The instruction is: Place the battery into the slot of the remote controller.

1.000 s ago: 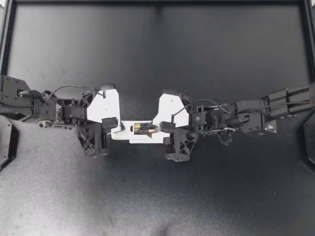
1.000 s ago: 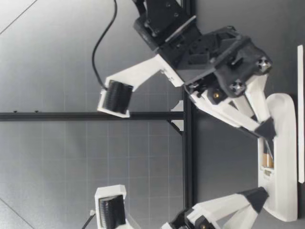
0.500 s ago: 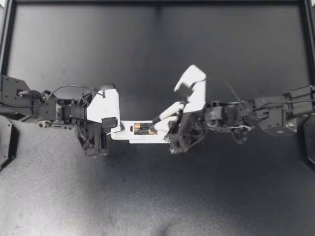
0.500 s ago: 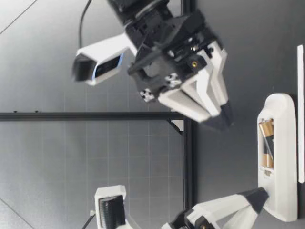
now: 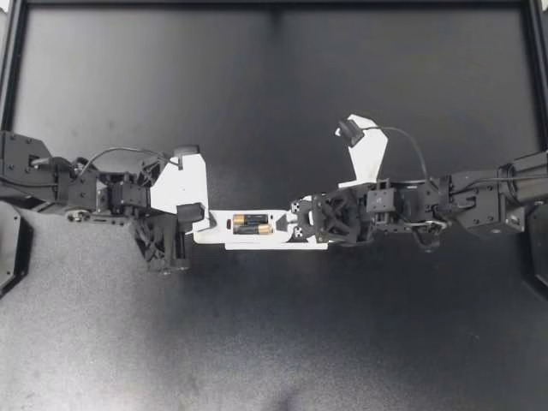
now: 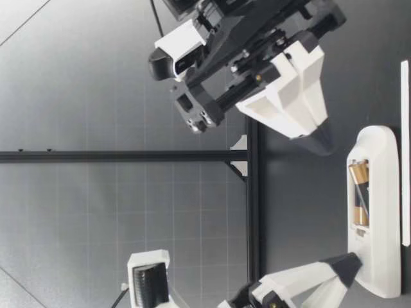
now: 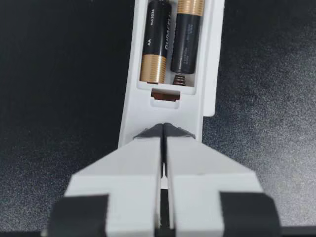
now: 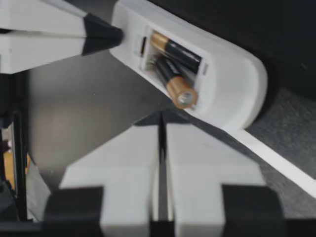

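The white remote (image 5: 224, 231) lies on the black table with its battery slot facing up. Two batteries (image 5: 251, 224) are in the slot. In the right wrist view one battery (image 8: 173, 84) sits tilted, its near end raised, beside the other battery (image 8: 178, 49), which lies flat. My left gripper (image 5: 199, 224) is shut, its tips resting on the remote's left end (image 7: 163, 111). My right gripper (image 5: 295, 229) is shut and empty. It hangs above the remote's right end (image 6: 376, 144), apart from it, in the low view (image 6: 321, 138).
A thin white strip (image 5: 282, 246) lies flat along the remote's near side and under its right end (image 8: 276, 158). A black frame rail (image 5: 274, 3) borders the table at the back and sides.
My right gripper lifted off the battery, turned about its wrist and went from open to shut. It now hangs over the remote's right end. The left arm and remote stayed still.
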`<move>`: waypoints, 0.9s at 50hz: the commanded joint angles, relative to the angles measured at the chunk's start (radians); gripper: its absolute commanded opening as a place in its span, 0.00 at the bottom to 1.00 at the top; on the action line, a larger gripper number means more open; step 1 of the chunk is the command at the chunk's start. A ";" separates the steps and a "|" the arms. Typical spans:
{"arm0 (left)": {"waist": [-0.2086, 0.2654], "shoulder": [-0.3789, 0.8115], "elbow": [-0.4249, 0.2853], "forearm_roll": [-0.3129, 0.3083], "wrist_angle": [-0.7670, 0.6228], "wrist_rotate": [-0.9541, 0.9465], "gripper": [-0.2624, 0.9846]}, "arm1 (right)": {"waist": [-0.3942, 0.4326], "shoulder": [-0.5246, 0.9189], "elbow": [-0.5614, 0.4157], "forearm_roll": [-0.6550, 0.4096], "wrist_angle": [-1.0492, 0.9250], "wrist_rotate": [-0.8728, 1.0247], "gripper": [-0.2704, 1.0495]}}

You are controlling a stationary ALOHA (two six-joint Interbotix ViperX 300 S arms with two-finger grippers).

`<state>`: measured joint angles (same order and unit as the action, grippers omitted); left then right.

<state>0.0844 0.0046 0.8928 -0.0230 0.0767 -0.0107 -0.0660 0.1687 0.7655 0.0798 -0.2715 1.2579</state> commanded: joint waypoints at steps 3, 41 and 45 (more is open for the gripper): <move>0.003 -0.012 -0.003 -0.003 0.005 0.000 0.07 | 0.003 0.000 -0.029 -0.002 -0.002 0.005 0.11; 0.003 -0.008 -0.002 -0.002 0.005 0.003 0.07 | -0.008 0.071 -0.084 -0.038 0.005 -0.006 0.11; 0.003 -0.008 -0.002 -0.003 0.005 0.003 0.07 | -0.009 0.083 -0.095 -0.054 0.006 -0.005 0.11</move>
<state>0.0844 0.0046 0.8943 -0.0245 0.0767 -0.0092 -0.0690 0.2577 0.6964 0.0368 -0.2638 1.2548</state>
